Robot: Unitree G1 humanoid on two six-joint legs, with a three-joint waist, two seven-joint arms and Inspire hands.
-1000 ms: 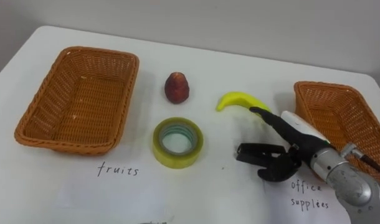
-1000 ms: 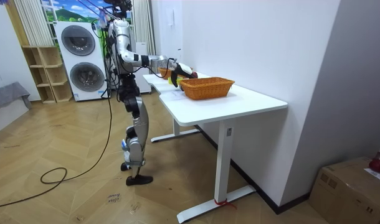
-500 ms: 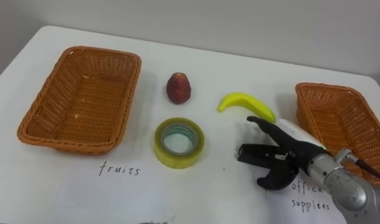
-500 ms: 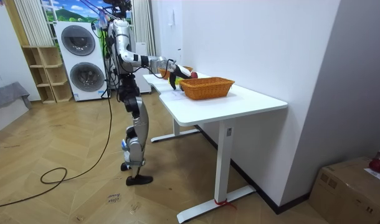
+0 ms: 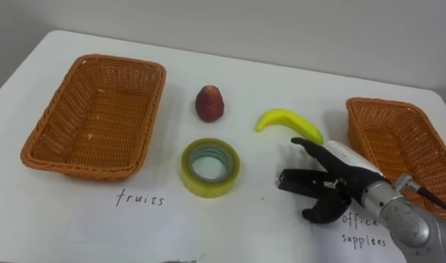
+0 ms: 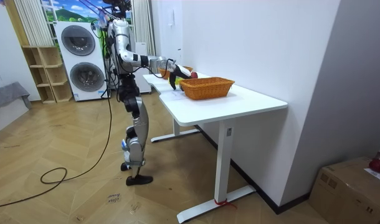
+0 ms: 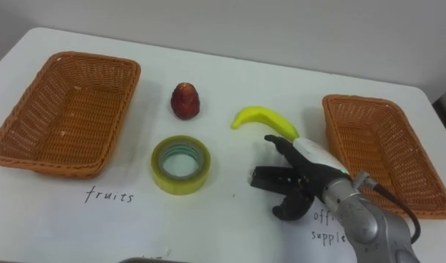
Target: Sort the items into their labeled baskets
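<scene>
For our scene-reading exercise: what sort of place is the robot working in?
Probably a home laundry room: stacked washing machines, open wooden shelves and a parquet floor beside the white table.

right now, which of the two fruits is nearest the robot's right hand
The yellow banana, lying just beyond the open right hand. The red fruit sits farther to the left, beyond the tape roll.

You've got two baskets on one table [image 5: 267,66]: the left basket [image 5: 99,117] and the right basket [image 5: 398,139]. Between them you can count two fruits, one banana [image 5: 285,120] and one red fruit [image 5: 209,103], plus one tape roll [image 5: 209,166]. Add two handwritten labels [image 5: 139,199], one before each basket, and one right hand [image 5: 333,183] over the table.
</scene>
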